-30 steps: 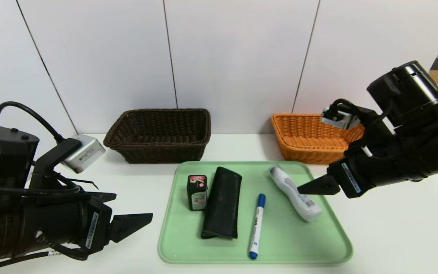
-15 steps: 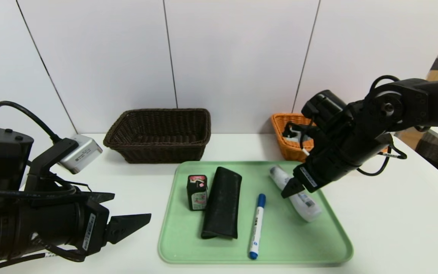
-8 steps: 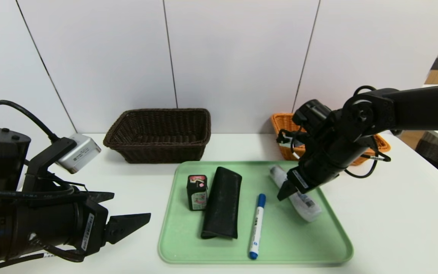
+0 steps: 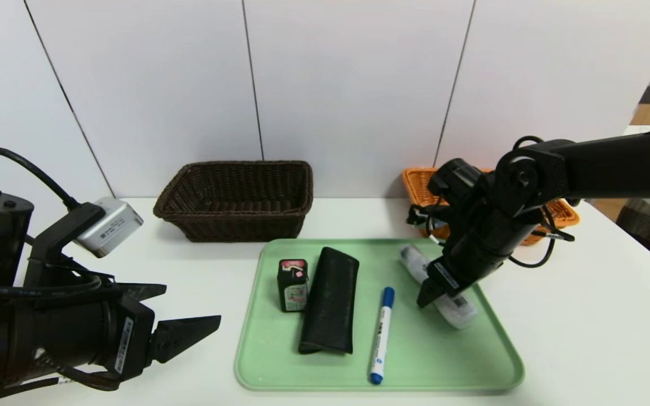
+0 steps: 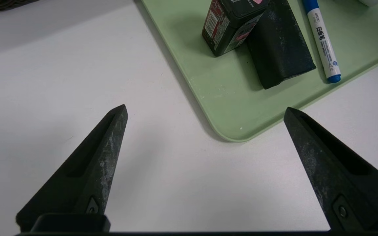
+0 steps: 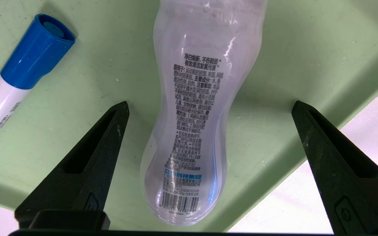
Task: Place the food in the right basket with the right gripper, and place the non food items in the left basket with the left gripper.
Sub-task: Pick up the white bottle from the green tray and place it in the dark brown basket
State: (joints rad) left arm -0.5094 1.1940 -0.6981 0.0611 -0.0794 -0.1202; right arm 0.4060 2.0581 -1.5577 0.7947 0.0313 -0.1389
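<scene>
Between the spread fingers of the right claw lies the translucent white plastic bottle, on its side on the pale green plastic tray. Fingers are wide apart, one on each flank of the bottle's waist, neither touching it. Bottle's barcode end sits nearest the claw base; neck points away. Blue-capped white marker pen lies just beside the finger on the pen side.

Left claw hangs over the white surface, fingers apart, holding nothing. Ahead of it on the tray: small dark carton with pink label touching the black rectangular pouch.

Dark brown wicker basket and orange wicker basket stand beyond the tray, well apart from both claws. Orange basket is partly hidden behind the right arm.

Risks, judged:
- Printed label reads like a cleaning product, not food. If so, the right claw is on the wrong item and it would end in the wrong basket.
- Bottle is smooth, rounded and tapered; closing off-centre could squirt it out sideways or roll it.
- Pen-side finger could nudge the marker on closing.
- Outer finger is near the tray rim; descending further could catch it and shift the tray.
</scene>
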